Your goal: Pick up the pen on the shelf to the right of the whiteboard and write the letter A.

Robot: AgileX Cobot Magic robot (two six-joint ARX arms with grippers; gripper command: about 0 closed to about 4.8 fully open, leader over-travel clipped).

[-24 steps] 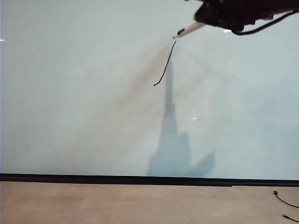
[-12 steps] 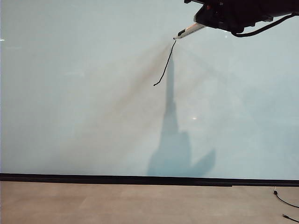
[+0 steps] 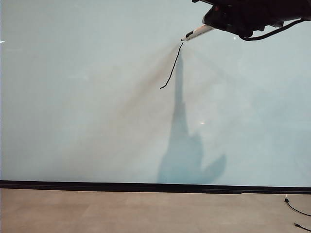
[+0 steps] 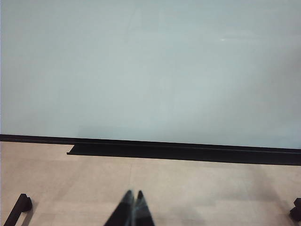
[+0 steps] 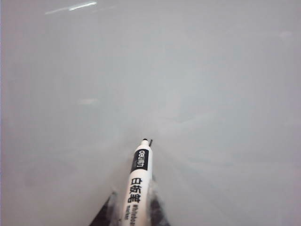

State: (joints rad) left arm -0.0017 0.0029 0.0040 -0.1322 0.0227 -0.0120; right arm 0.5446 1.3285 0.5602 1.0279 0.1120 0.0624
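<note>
At the top of the single slanting black stroke [image 3: 171, 65], the pen [image 3: 197, 33] is resting its dark tip against the whiteboard [image 3: 87, 107], having nudged only slightly from a second ago, so the letter A is standing at one leg. Clamped tight on the pen's barrel, the right hand [image 3: 214, 25] is reaching in from the upper right. Down over the tabletop [image 4: 197, 188], the left hand [image 4: 133, 207] is sitting pinched together and empty.

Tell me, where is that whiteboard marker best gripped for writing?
Grip it on the rear barrel, from behind, as the right gripper does: the marker is slim and straight, so its dark tip stays free at the whiteboard. The left gripper rests shut.
</note>
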